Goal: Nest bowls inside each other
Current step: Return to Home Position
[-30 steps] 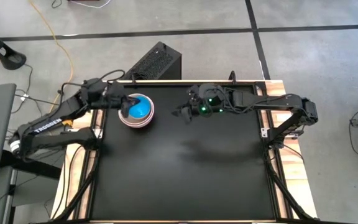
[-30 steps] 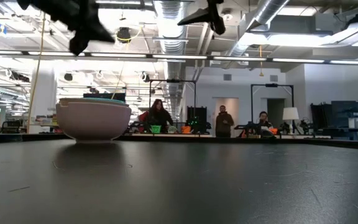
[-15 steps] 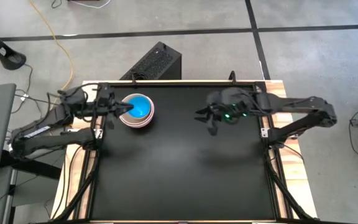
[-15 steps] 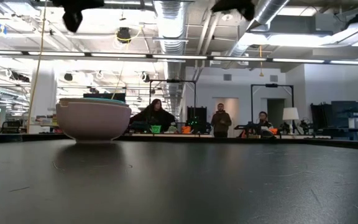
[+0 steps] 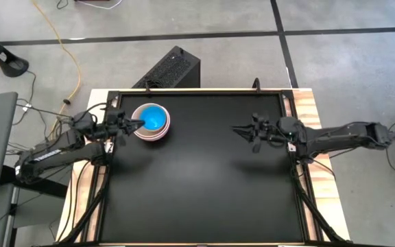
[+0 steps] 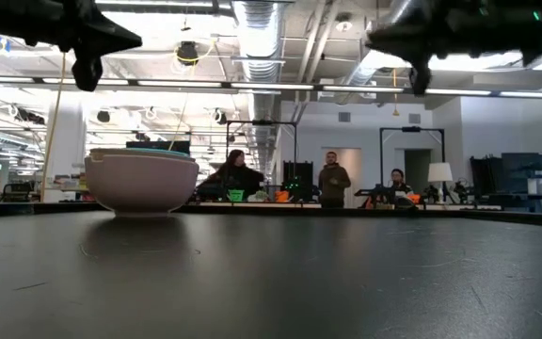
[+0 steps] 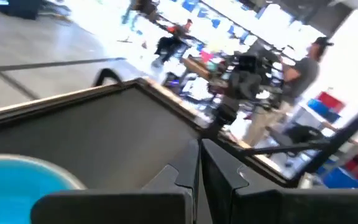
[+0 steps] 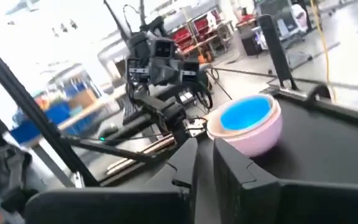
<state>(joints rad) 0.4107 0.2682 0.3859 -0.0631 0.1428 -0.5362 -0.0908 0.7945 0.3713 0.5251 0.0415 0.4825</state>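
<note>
From where I stand the job looks finished. There is a single stack of small round plastic bowls (image 5: 151, 121) on the black table (image 5: 204, 185), and no loose bowl anywhere else on it. A teal-blue bowl (image 5: 151, 117) sits innermost on top, and a translucent pink bowl (image 6: 141, 184) forms the outside. Thin rims of other bowls show between them, though I cannot count them from here.

The left pincer (image 5: 137, 124) hangs in the air just beside the stack, its tips pointing at the near rim without touching it. Its two dark fingers are pressed almost together and hold nothing.

The right pincer (image 5: 237, 129) is well apart from the stack, out over the other half of the table with bare black surface between them, its tips also pointing that way. Its fingers are likewise closed to a narrow slit and it carries nothing.

By my reckoning all that is left is for both arms to fold back to their resting poses. Nothing about the bowls seems to need another touch.
</note>
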